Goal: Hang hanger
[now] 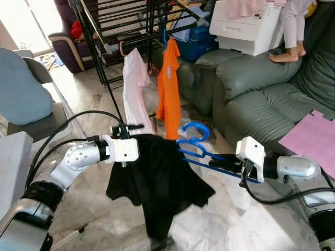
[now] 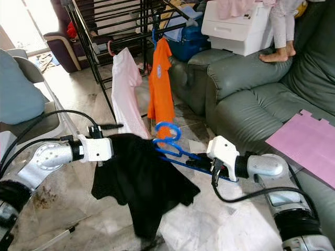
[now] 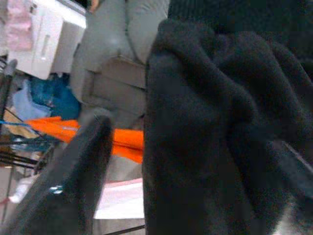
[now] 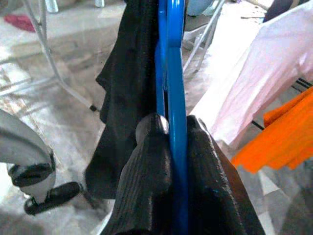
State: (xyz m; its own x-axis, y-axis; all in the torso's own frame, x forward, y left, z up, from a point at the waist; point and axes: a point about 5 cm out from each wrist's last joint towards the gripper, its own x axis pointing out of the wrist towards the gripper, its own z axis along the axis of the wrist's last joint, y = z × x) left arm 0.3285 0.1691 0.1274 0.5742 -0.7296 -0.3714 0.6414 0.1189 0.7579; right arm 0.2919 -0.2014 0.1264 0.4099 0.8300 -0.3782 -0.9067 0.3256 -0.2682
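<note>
A blue hanger [image 1: 194,137] is held level in mid-air, its hook curling up toward the orange shirt. My right gripper [image 1: 213,163] is shut on the hanger's bar; in the right wrist view the bar [image 4: 172,73] runs between the two black fingers [image 4: 146,161]. A black garment [image 1: 157,183] is draped over the hanger's far end and hangs down. My left gripper [image 1: 144,144] is open at the top of that garment, with cloth [image 3: 210,122] bunched between its fingers [image 3: 73,186]. Behind stands the black drying rack [image 1: 131,26].
An orange shirt [image 1: 168,89] and a pale pink shirt [image 1: 135,89] hang on the rack. A green sofa [image 1: 251,89] at right holds a white box [image 1: 246,26], a pink mat [image 1: 309,138] and a person's legs [image 1: 290,31]. A purple armchair [image 1: 68,42] stands at back left.
</note>
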